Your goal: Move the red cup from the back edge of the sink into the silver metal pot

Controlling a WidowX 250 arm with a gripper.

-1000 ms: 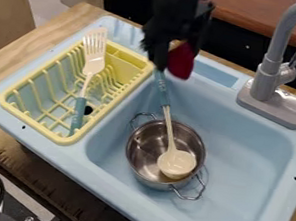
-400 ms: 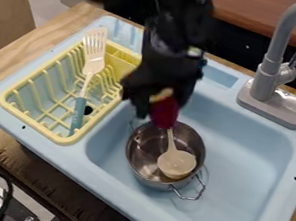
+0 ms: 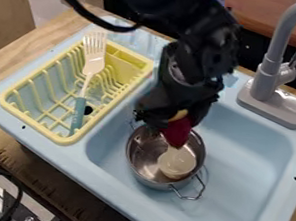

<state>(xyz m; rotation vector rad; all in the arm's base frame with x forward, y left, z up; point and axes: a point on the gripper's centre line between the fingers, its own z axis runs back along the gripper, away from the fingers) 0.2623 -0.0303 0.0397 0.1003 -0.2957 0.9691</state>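
The gripper (image 3: 166, 122) hangs low over the back part of the metal pot (image 3: 146, 160), shut on a dark red object (image 3: 177, 133) that has a yellowish bit at its upper end. Just above the bowl of the cream ladle (image 3: 176, 162) is the lower end of the red object; whether they touch I cannot tell. The ladle's bowl lies inside the pot, and its handle is hidden behind the gripper and the red object. The pot stands in the light blue sink (image 3: 245, 169), and the gripper covers part of its back rim.
A yellow dish rack (image 3: 65, 139) sits left of the basin, holding a spatula (image 3: 93, 58) with a cream head and teal handle. The grey faucet (image 3: 268, 86) rises at the back right. A black cable loops across the upper left, beside the arm.
The gripper has come down and toward the camera from the sink's back edge, carrying the red object to just over the pot. The pot, ladle and spatula have stayed in place.
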